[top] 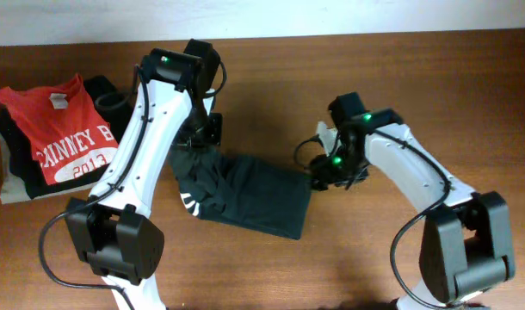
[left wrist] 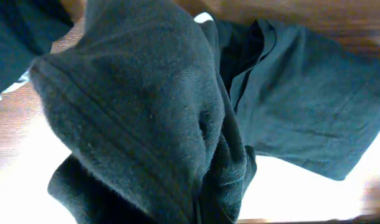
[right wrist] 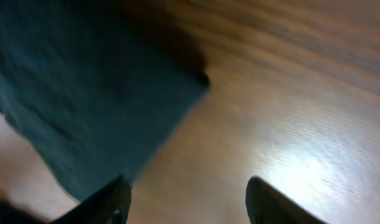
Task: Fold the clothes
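Note:
The dark teal-black T-shirt [top: 254,196] lies partly folded in the middle of the table, white letters showing at its left edge. My left gripper [top: 200,138] is at the shirt's upper left, shut on a bunched fold of its fabric and lifting it. The left wrist view is filled by the bunched shirt [left wrist: 146,124], and the fingers are hidden under it. My right gripper [top: 324,176] is open and empty just off the shirt's right edge. In the right wrist view its fingers [right wrist: 187,199] straddle bare wood beside the shirt's corner [right wrist: 84,99].
A red T-shirt with white "2013" print [top: 64,133] lies on a pile of black and beige folded garments [top: 13,168] at the left. The wooden table [top: 435,77] runs to a white wall at the back.

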